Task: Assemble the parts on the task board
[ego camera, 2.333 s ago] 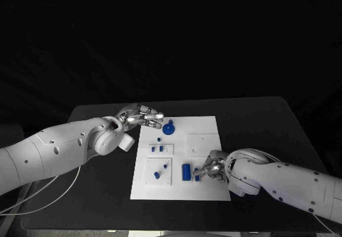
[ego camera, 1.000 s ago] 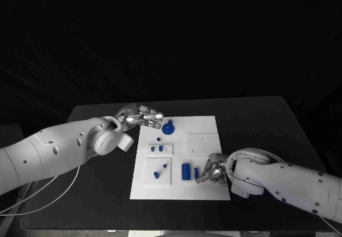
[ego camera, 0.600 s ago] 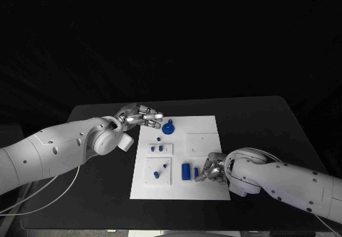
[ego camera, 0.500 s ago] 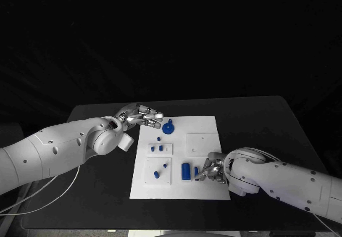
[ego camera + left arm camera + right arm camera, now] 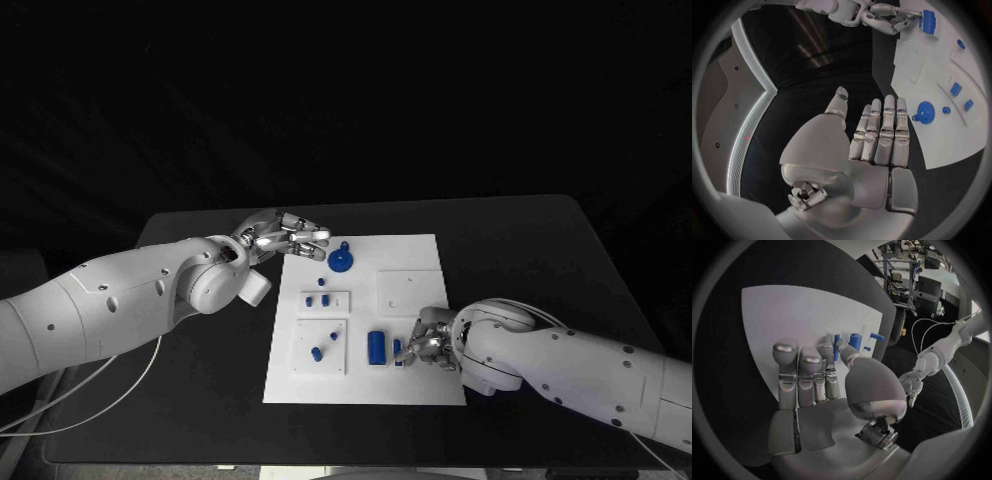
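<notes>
Black and matte, the table (image 5: 519, 240) carried the flat white task board (image 5: 411, 250), where the right hand (image 5: 428, 343), fingers pressed together by the slim blue peg (image 5: 397, 350), may have pinched it, though the grip could not be told; beside it lay a thicker blue cylinder (image 5: 376, 346). Farther out, the left hand (image 5: 289, 238) hovered released, its smooth metal fingers (image 5: 879, 131) straight, near the round blue disc (image 5: 340, 262). Several small blue pieces (image 5: 320, 298) sat in the white plates, but some assembly seemed left.
</notes>
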`<action>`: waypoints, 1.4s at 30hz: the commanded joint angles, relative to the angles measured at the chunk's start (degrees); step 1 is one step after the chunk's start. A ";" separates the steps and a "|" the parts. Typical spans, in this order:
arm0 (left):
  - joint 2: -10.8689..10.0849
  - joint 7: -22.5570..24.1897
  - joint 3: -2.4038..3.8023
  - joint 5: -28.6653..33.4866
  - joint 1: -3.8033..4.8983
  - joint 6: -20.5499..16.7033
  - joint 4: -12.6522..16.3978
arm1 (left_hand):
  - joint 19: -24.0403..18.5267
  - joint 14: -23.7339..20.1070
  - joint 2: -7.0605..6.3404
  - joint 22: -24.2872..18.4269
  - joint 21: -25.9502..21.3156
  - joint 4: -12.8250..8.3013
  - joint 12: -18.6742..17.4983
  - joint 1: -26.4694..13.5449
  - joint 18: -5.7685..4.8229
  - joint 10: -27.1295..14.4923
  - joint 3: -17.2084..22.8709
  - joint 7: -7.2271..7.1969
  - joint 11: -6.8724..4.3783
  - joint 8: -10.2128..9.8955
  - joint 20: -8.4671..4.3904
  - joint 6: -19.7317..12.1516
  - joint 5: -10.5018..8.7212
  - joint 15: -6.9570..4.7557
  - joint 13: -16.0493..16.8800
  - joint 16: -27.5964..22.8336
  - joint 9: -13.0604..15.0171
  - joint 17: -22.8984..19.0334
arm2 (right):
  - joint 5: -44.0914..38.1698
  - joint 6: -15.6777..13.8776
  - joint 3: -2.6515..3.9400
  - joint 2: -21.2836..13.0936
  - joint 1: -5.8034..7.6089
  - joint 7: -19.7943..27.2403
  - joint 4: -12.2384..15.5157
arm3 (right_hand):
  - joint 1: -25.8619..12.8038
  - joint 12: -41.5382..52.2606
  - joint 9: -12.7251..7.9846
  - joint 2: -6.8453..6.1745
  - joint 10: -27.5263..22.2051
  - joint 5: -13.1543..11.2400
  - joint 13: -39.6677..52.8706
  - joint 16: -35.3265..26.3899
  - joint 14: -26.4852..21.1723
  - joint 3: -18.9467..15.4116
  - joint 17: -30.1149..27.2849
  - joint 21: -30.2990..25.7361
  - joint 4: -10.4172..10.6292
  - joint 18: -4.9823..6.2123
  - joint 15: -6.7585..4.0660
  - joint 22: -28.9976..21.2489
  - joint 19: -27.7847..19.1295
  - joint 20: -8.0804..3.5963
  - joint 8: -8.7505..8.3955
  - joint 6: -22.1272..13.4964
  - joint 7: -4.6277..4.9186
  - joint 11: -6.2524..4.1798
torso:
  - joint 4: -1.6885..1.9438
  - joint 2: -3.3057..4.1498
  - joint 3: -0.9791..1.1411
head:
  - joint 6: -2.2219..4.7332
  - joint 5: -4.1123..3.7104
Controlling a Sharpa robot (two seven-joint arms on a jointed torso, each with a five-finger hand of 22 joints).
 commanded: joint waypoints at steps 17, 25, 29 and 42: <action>0.66 5.84 0.02 7.55 0.02 -6.86 -1.95 | -0.05 -0.13 1.35 -0.07 -0.08 -0.60 -0.09 0.42 0.10 0.12 -0.10 -0.28 -0.27 0.26 -0.13 0.29 0.71 -0.01 0.07 -0.21 0.02 0.04 | 13.80 2.80 4.01 -2.81 1.36 19.76 -4.37 | 0.87 -1.82 0.60 -3.24 -1.65 0.73 -1.87 -5.05 -0.64 -4.98 -4.03 -9.09 6.92 0.20 0.59 3.36 -0.41 0.79 -0.31 -4.19 1.73 0.84 | -0.31 -0.37 -0.21 | 4.21 -1.36; 2.08 7.11 0.06 13.63 0.13 -7.66 -6.41 | -2.84 -4.39 2.12 -0.46 -0.56 -1.66 -0.13 0.60 0.22 -2.53 -0.38 -0.72 0.03 0.27 1.07 -0.22 0.74 0.65 -0.01 -0.25 0.01 -1.10 | 26.42 -1.23 6.56 -1.54 5.18 34.07 -15.74 | 3.97 -12.47 0.22 1.29 -4.07 5.79 -13.54 -21.51 -1.59 -9.92 -13.41 -34.23 1.00 0.40 1.19 -9.92 -2.98 1.43 -0.34 -4.88 2.04 1.34 | -0.48 -1.67 -1.12 | 8.36 -2.42; 3.00 7.25 0.08 15.04 0.65 -7.27 -9.04 | -4.59 -6.77 2.28 -0.51 -0.58 -1.87 -0.13 0.65 0.51 -3.41 -0.40 -0.94 -0.08 0.24 1.95 -0.72 0.74 0.78 0.00 -0.27 -0.01 -1.34 | 33.44 -2.58 7.78 0.05 6.13 38.92 -21.31 | 4.72 -26.17 -1.04 2.25 -8.15 7.81 -28.08 -36.44 -9.53 -8.64 -21.60 -37.62 0.26 -0.08 4.93 -19.89 -13.85 4.81 -0.40 -7.87 3.84 4.14 | -0.57 -2.21 -1.13 | 10.01 -2.37; 7.14 6.53 0.17 17.88 1.80 -6.08 -17.76 | -9.99 -20.87 1.20 -0.62 -0.67 -1.56 -0.46 0.62 5.51 -18.01 0.77 -2.35 -0.45 -0.76 7.31 -12.59 0.56 1.55 -0.48 -0.73 -0.67 -2.06 | 43.27 -6.19 10.37 6.17 6.81 50.24 -32.38 | 6.86 -38.58 -3.54 3.67 -25.04 9.73 -60.28 -51.39 -28.96 -12.75 -58.14 -37.44 -1.06 4.63 13.86 -67.24 -40.38 19.50 -0.82 -24.27 3.02 10.71 | -0.91 -3.75 -0.43 | 13.09 -1.39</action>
